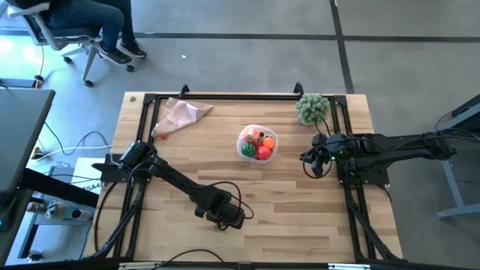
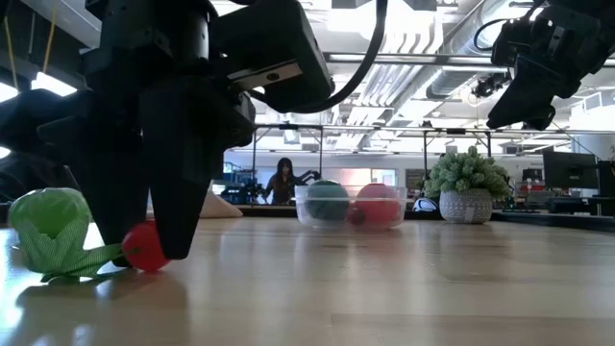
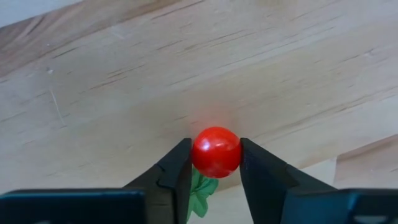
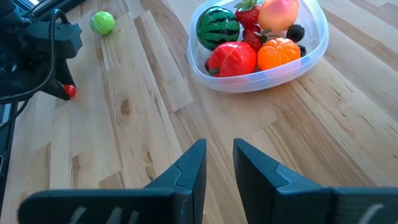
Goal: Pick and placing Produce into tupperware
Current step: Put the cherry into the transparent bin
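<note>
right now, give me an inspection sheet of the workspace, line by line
surface: wooden table, black frame rails along its edges.
job's things: clear tub mid-table holds a striped green ball, red pieces, an orange ball and dark berries; a small red ball on the wood near the table's front; a green ball nearby.
clutter: beige cloth at the back left; bushy pale-green plant at the back right.
grippers: left gripper down at the table, fingers on either side of the red ball; right gripper raised to the right of the tub, nothing between its fingers.
cables: black loops by the left arm and at the front edge.
surroundings: seated person beyond the far-left corner.
</note>
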`<state>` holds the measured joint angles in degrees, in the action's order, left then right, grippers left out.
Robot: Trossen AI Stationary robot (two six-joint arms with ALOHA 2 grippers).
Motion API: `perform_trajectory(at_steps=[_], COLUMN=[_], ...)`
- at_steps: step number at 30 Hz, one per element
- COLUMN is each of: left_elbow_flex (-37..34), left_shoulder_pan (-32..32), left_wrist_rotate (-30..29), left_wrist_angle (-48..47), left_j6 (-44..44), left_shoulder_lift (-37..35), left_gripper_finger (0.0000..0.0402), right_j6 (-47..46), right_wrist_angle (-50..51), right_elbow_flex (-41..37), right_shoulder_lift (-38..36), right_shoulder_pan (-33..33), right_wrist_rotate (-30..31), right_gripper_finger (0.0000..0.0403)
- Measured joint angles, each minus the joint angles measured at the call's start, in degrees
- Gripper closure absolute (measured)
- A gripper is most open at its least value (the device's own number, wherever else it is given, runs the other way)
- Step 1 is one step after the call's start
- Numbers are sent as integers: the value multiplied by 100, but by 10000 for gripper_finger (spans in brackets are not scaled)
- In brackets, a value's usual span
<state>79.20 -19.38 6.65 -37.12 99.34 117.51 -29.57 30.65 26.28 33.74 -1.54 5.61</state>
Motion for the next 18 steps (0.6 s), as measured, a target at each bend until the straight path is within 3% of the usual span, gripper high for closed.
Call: perform_trajectory(at_steps=[18], left_elbow_flex=[7], left_shoulder_pan=[31], left_wrist_rotate=[-13], left_wrist_angle=[-35], left_j6=[8], left_shoulder_lift=[-2], left_gripper_finger=[297], right_j6=[0], right_wrist_angle=[2], right_elbow_flex=[2], right_shoulder_lift=[0], right_shoulder_pan=[-1], right_wrist_rotate=[1], right_gripper_finger=[331])
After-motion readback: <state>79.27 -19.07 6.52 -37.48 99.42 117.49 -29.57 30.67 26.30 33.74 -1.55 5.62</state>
